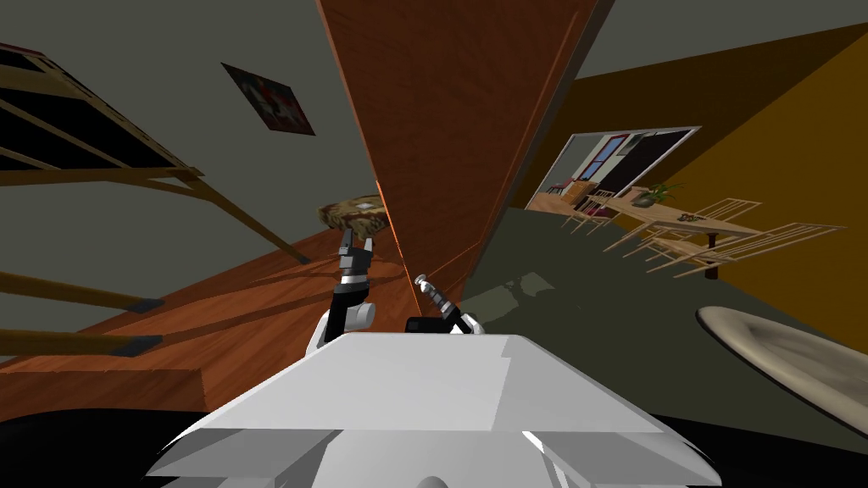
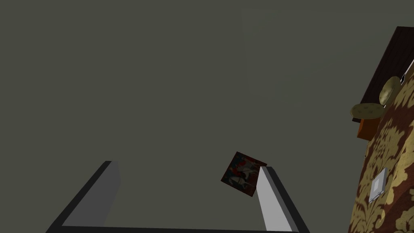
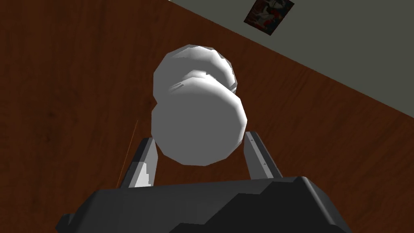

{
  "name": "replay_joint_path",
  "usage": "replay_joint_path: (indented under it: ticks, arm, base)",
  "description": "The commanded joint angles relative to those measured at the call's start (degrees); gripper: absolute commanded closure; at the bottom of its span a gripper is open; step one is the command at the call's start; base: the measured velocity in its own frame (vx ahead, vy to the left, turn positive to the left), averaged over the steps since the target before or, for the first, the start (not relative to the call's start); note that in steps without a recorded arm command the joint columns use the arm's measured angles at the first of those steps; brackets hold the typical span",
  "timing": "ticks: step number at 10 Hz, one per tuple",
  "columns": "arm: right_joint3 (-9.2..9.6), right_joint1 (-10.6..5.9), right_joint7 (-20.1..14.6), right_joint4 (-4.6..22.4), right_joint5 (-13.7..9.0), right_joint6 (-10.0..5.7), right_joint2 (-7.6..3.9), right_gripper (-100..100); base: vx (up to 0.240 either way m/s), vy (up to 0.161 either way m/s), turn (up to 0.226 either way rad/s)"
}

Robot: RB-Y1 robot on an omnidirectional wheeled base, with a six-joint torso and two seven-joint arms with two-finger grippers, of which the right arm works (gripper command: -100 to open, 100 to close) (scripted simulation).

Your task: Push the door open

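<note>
right gripper (image 3: 199,136): low and just ahead of me, right up at the door. The fingers are pulled in narrow round the knob, one each side, and they look to be touching it.
knob (image 3: 198,117): round and pale grey, sitting between those fingers, with its stem running back into the door face.
left gripper (image 1: 357,241): raised just left of the door's near edge. Fingers spread wide with nothing in them, so basically idle.
door (image 1: 449,127): reddish-brown wood, dead ahead. It runs away from me at a slant, so I'd say it's part open. I can't really tell which side the hinges are on.
step: I reckon this is the push itself, somewhere mid-way. The hold on the knob is made, but the door isn't swung clear.
next move: my guess is hold on and drive the knob forward. The hand has to curve with the door's swing rather than go dead straight, or the fingers could slide off that round knob. The base probably needs to roll along with it too.
left of the door: wood floor (image 1: 254,296), a table draped in a patterned cloth (image 1: 356,212), and further off a picture (image 1: 271,97) on the grey wall (image 1: 169,51).
right of the door: green floor (image 1: 551,271), then a table (image 1: 678,222) with pale chairs (image 1: 746,229) around it, with a mustard wall (image 1: 788,127) behind.
</note>
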Motion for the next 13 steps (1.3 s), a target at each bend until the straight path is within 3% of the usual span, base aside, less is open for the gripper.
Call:
replay_joint_path:
  ticks: [1, 8, 10, 13]
  arm:
    - [-0.21, -0.52, -2.3, 0.5, -0.8, -0.25, -0.17, 100]
    - [1.2, -1.51, -11.8, 1.0, -4.7, -0.43, -0.6, 100]
    - [1.92, -2.02, -15.6, 1.3, -6.7, -0.52, -0.8, 100]
    - [2.28, -2.27, -19.0, 1.5, -7.7, -0.57, -0.9, 100]
  base:
    - [0.039, 0.059, -0.031]
    - [0.035, 0.049, -0.036]
    - [0.033, 0.063, -0.057]
    - [0.032, 0.05, -0.024]
